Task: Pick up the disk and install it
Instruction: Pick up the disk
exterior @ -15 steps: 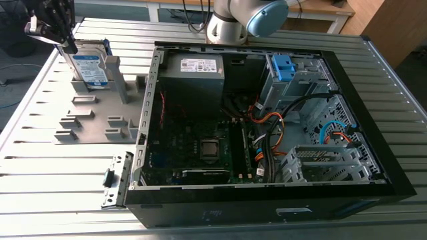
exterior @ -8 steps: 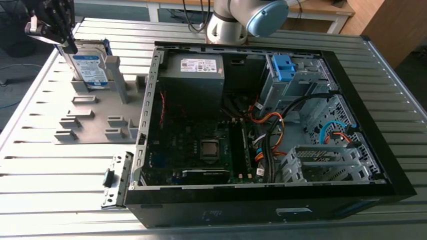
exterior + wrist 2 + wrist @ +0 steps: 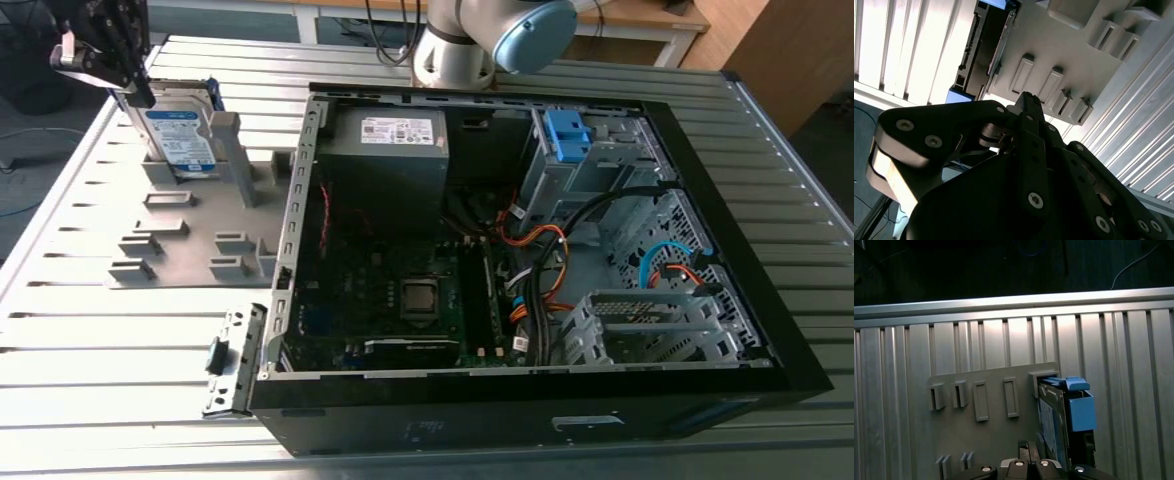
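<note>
My pincer hangs over the upright disk; it is shut, holding nothing. Stiff, weighty, fragile: grip its blue-framed edges

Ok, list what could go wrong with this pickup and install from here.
1. The gripper hangs by one top corner of the disk, which stands upright in the grey holder. An off-centre grab may tilt the disk and jam it in its slot.
2. The holder may lift with the disk if it merely rests on the table.
3. Cables crowd the open case; the disk could snag on them going in.
</note>
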`<state>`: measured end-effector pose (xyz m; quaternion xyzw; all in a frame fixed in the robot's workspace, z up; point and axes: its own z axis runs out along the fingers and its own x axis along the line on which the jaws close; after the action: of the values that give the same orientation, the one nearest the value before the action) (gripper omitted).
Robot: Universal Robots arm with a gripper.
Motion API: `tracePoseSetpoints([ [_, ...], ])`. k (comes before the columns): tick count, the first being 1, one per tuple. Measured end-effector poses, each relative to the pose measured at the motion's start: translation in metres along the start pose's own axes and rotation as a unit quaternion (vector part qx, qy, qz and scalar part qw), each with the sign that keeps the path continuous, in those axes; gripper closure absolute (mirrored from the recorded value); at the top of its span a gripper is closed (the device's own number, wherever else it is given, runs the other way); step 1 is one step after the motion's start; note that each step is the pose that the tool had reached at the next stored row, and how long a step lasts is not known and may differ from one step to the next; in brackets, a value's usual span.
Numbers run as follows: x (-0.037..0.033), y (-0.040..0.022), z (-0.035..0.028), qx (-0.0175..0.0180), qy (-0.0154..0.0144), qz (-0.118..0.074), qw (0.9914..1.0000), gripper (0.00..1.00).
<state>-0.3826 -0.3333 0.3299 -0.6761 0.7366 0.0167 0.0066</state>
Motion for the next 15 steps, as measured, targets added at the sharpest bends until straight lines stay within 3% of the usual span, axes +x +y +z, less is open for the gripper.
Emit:
tracePoseSetpoints([
  [15,0.0000,0.0000,0.0000,-0.0002,0.0001,-0.005,0.99999,0.89],
])
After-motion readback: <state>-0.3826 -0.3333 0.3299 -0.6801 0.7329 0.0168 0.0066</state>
